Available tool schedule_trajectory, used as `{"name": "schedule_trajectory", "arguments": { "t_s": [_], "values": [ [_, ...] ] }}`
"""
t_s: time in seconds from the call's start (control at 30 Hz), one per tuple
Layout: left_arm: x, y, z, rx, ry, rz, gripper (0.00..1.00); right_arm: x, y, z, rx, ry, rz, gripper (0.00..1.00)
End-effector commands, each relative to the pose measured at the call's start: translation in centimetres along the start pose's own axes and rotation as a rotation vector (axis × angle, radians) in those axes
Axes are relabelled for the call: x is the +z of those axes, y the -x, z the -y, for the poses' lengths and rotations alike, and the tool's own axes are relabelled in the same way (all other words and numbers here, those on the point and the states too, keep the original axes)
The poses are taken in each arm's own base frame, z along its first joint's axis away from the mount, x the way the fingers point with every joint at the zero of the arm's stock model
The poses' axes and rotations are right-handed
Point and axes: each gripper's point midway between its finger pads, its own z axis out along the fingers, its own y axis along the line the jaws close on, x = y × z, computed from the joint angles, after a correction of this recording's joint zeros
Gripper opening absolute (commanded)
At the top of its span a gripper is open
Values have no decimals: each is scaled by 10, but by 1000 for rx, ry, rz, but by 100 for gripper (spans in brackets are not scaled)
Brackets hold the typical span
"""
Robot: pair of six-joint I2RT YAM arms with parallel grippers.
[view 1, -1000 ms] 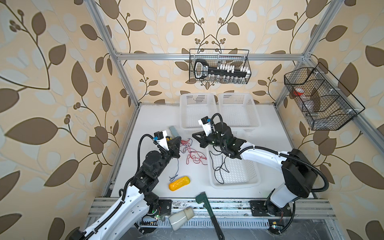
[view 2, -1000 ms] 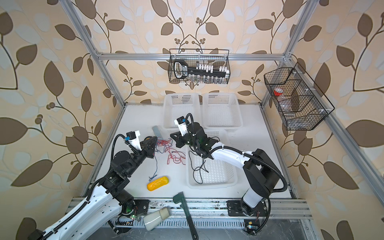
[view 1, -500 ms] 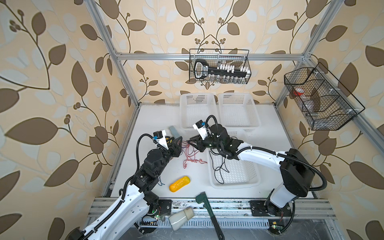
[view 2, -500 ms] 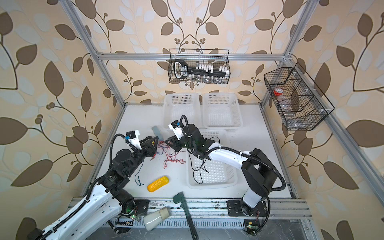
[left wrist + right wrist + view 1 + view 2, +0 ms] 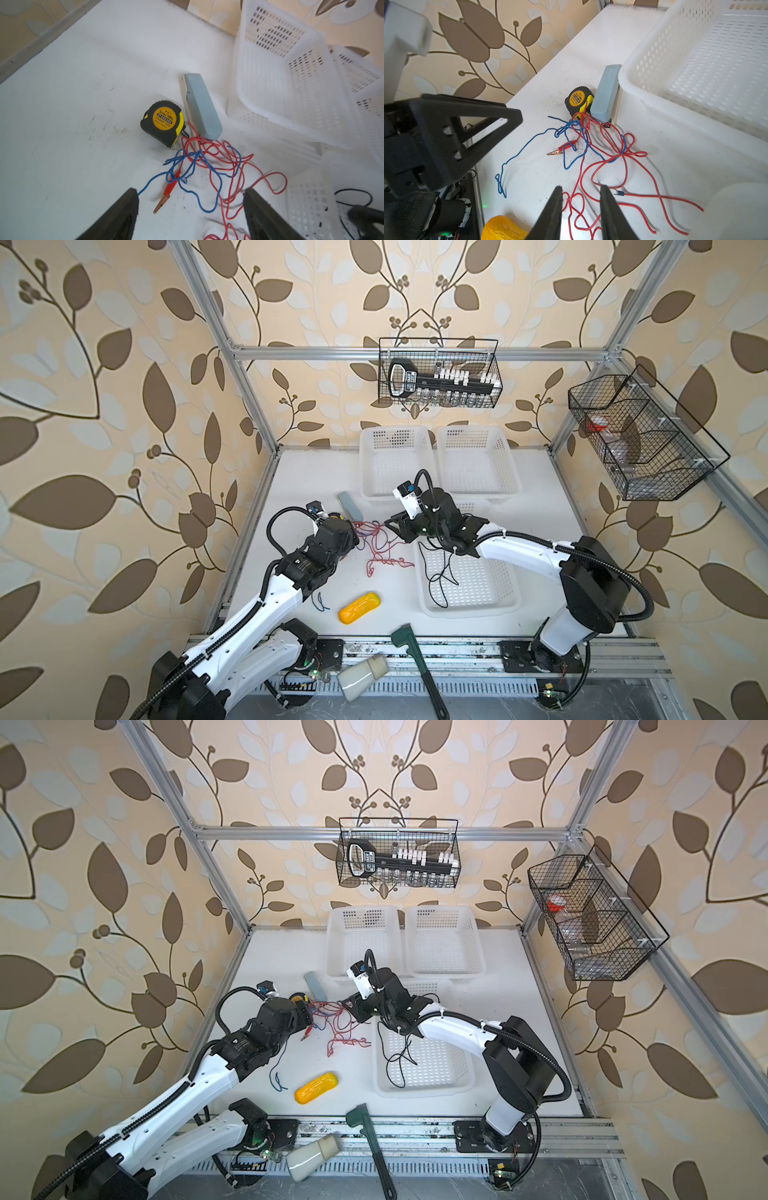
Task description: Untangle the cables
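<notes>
White table (image 5: 305, 479), fenced by metal posts and leaf-print walls, carries everything. Nearest, at lower centre of a top view, a green wrench (image 5: 405, 641) lies on the front rail. A yellow lump (image 5: 359, 608) sits just beyond it, and left of that is the loose tail of the blue cable (image 5: 320, 603).

Further in, my left end effector (image 5: 190, 192) stands wide apart over the knot, gripping nothing; a second ago it was shut. My right end effector (image 5: 581, 188) was shut too. It has opened to a slim gap and still hovers over the red cable (image 5: 384, 549). I see no wire pinched in it.

The black cable (image 5: 432, 580) lies mostly in that basket, apart from the others, so I judge it freed. Red and blue are still looped together at centre frame, with a red clip (image 5: 172, 185) caught in the blue loops. I read both releases as a regrasp, not a finish.

Beyond the knot the red loops run up against a tape measure (image 5: 164, 119) and a grey-blue bar (image 5: 201, 104), with two far baskets (image 5: 392, 432) behind. Open table lies toward the left of the frame and lower centre. My end effectors face each other closely across the knot, so room there is tight.
</notes>
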Motion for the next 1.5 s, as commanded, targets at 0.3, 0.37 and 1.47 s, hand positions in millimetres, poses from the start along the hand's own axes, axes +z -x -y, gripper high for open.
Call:
{"name": "schedule_trajectory", "arguments": {
  "t_s": [0.3, 0.37, 1.47],
  "values": [
    [17, -55, -47, -78, 201, -193, 90, -13, 7, -9, -4, 28, 40, 33],
    [20, -64, -53, -78, 222, -216, 89, -15, 9, -9, 0, 29, 46, 33],
    [11, -35, -17, -51, -33, -79, 0, 2, 5, -16, 21, 97, 20, 34]
  ]
}}
